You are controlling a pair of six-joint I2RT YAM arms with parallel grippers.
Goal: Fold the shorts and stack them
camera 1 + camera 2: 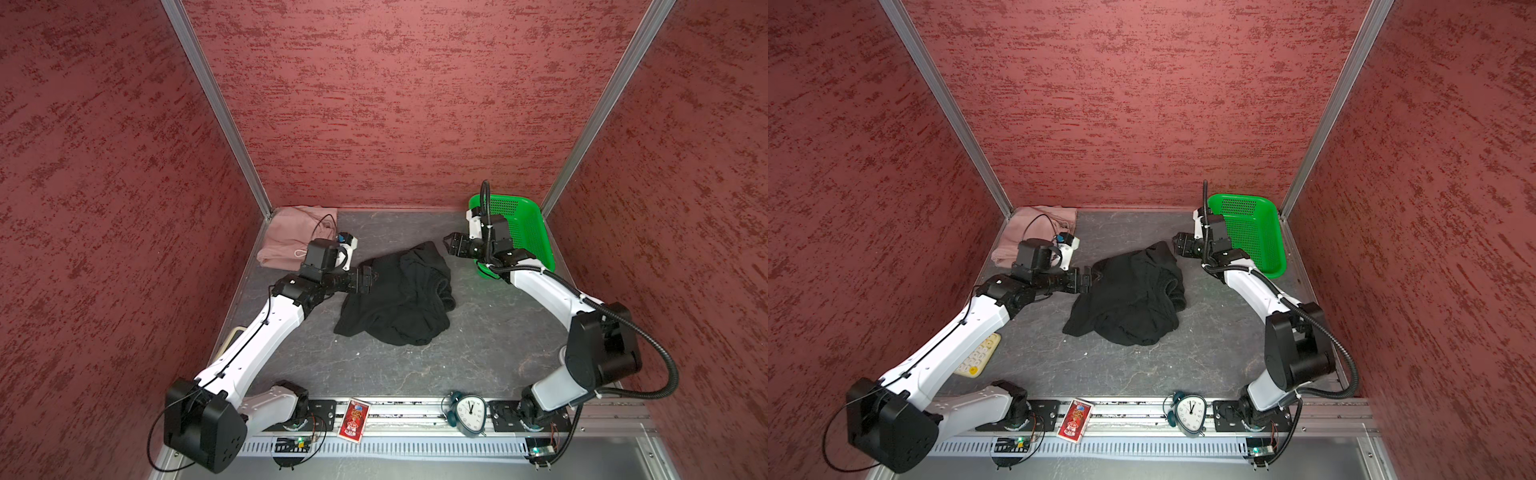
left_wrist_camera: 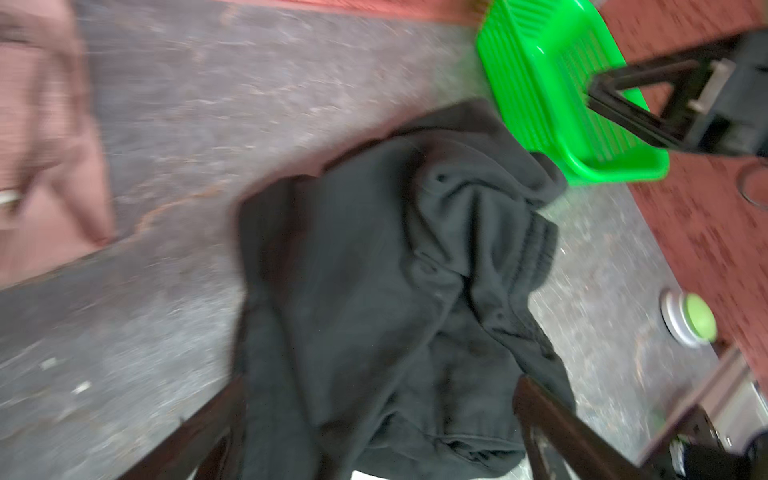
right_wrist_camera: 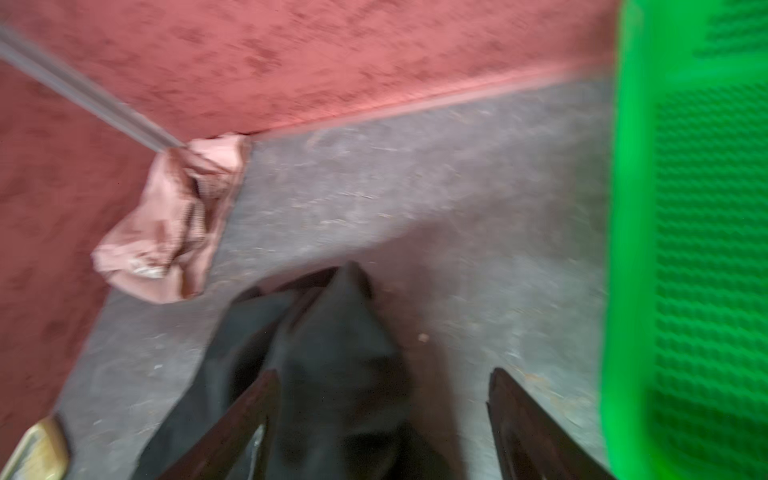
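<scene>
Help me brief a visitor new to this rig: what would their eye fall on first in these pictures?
The crumpled black shorts heaped mid-table stand out first, flanked by the open left gripper at their left edge and the open right gripper near their far tip. Next comes the bright green basket in the far right corner, then the pink shorts lying in the far left corner.

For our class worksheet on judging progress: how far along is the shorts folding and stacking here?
Done: the pink shorts look folded, in the far left corner. In hand: the left gripper and right gripper, both open, sit at edges of the black shorts. Remaining: fold that crumpled black pair and stack it with the pink one.
</scene>
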